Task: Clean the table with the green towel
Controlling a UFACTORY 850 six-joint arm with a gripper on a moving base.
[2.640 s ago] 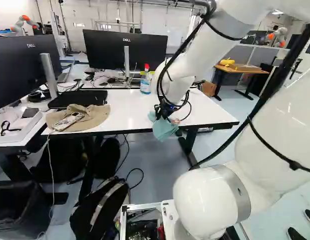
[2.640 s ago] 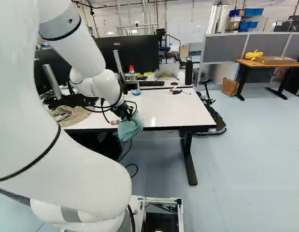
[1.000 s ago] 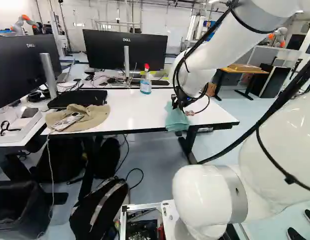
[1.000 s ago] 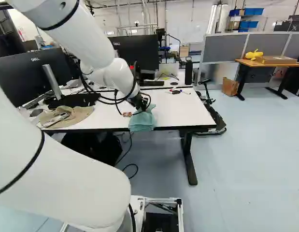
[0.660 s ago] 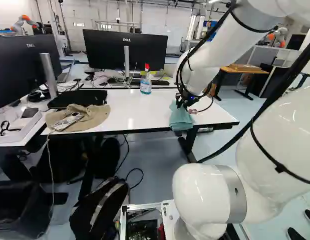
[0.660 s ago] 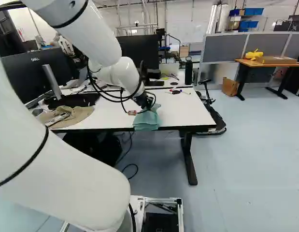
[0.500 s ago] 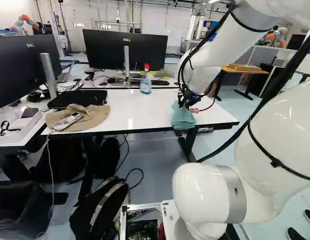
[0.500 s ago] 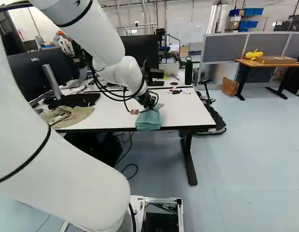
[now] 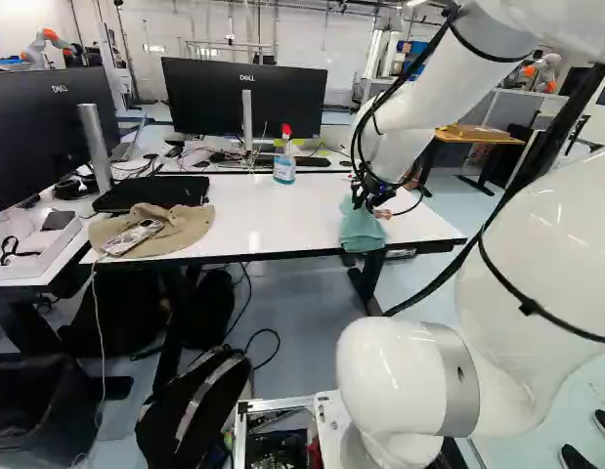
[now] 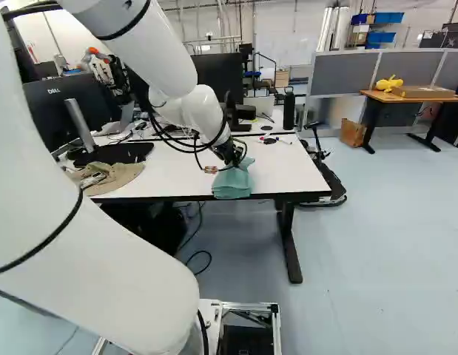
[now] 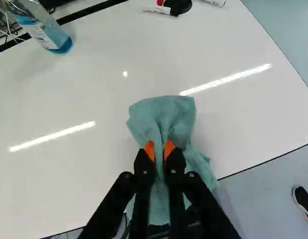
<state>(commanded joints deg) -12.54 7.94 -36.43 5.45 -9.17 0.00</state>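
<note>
The fingers (image 11: 144,164) are clamped on the bunched towel (image 11: 161,112), which lies on the table (image 9: 273,210) at its near edge, close to the near right corner, one part drooping over that edge; wiping seems the step in hand; the next move probably calls for light, level pressure and a sweep inward from the edge, clear of the bottle (image 9: 284,170) by the far edge and the hat (image 9: 183,227) by the near left corner; the bottle bears a label (image 11: 40,36); the far monitor (image 9: 204,98) has small lettering.

bare tabletop (image 9: 268,220) between towel (image 9: 363,233) and hat (image 9: 188,223), spray bottle (image 9: 284,169) near far edge
</note>
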